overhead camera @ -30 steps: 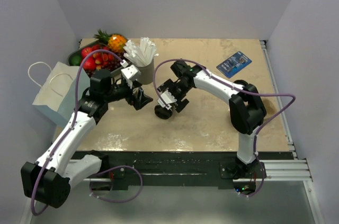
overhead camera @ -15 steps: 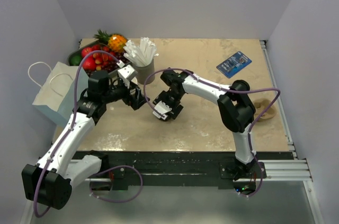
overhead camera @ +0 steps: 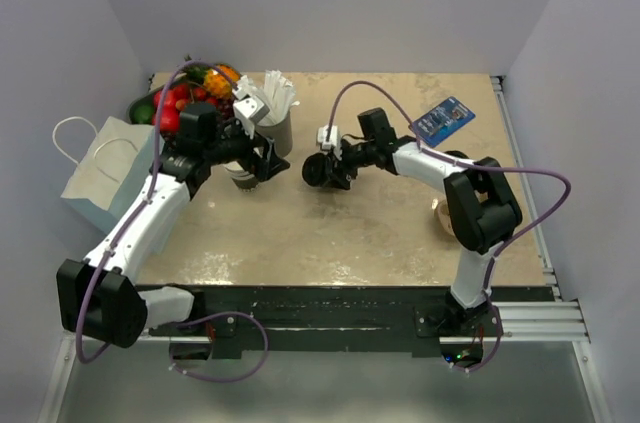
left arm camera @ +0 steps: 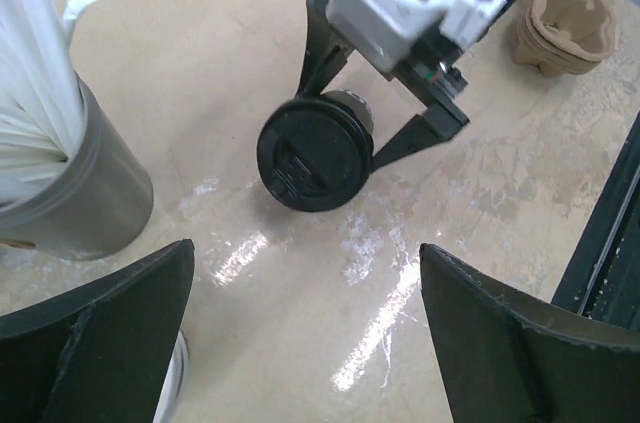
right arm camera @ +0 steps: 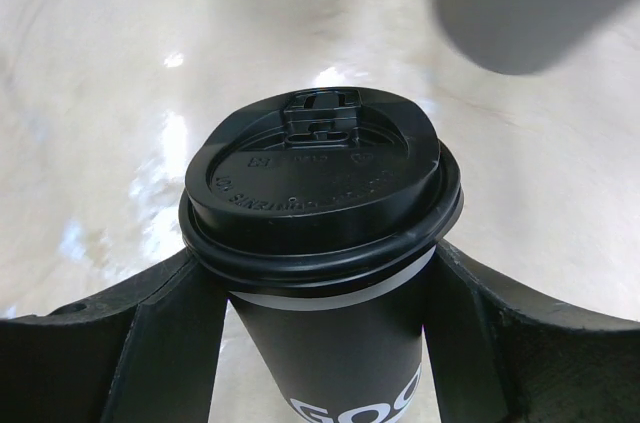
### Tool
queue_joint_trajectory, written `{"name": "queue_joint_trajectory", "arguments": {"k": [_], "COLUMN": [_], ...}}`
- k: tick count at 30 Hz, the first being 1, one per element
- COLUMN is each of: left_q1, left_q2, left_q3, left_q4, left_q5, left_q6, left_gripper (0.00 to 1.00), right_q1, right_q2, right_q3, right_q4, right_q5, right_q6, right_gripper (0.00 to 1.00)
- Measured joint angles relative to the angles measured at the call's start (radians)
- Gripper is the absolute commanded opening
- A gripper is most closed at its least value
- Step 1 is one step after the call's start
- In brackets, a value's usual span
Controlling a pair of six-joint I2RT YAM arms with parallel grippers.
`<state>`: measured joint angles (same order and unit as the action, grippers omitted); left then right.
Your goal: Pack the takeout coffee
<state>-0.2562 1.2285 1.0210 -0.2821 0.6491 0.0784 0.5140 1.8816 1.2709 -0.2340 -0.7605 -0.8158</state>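
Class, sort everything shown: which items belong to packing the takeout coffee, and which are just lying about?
Job: takeout coffee, right tool gripping it, paper bag.
Lying about: fruit, grey cup of white sticks, blue packet, tan pulp holder.

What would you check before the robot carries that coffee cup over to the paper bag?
1. Lid seated on the takeout coffee: ok.
2. Right gripper clasps it on both sides, under the lid: ok.
3. Left gripper open, apart from the cup: ok.
4. Paper bag mouth open: cannot tell.
5. Way to the bag: not ok, left arm stands between.
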Motion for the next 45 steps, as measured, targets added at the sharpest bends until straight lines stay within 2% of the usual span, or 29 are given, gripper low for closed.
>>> {"name": "queue_joint_trajectory", "arguments": {"k": [5,9,13,16,27,38,45], "left_q1": [0.000,-0.001,-0.005,-0.009,-0.043,-0.074,-0.119], "left_q2": [0.087,0.172,0.245,0.290,0.397,0.549,0.598], "left_q3": [0.099,0.168,0.227,0.278,0.375,0.417,0.484], "left_q4": [-0.050,-0.101,-0.154,-0.185,-0.150,0.004,0.029], "left_q5": [0.017,0.026,0.013,0.001,-0.014,-0.050,-0.143], "left_q6": [0.035,0.066,0.108,0.136,0.166,0.055,0.072], "left_gripper": [0.99,0.99,0.99,0.99,0.99,0.95,0.92], "right_q1": [-0.068,-0.084,-0.097,-0.102,-0.103,-0.100,-0.095], "right_q2": [-0.006,0.000,0.052,0.111,0.184,0.184,0.184], "right_q3": [-0.115,-0.164,-0.182,-0.195,-0.217,-0.218,-0.217], "right_q4": [0.417,0.679,0.906,1.009,1.138,1.131,1.108], "right_q5": [-0.016,-0.020,-0.021,-0.020,-0.015,-0.014,-0.015], "right_q6": [0.405,0.648,0.813,0.893,0.997,0.993,0.980], "right_gripper": [0.58,0.59,0.60,0.61,0.66,0.69,0.69]}}
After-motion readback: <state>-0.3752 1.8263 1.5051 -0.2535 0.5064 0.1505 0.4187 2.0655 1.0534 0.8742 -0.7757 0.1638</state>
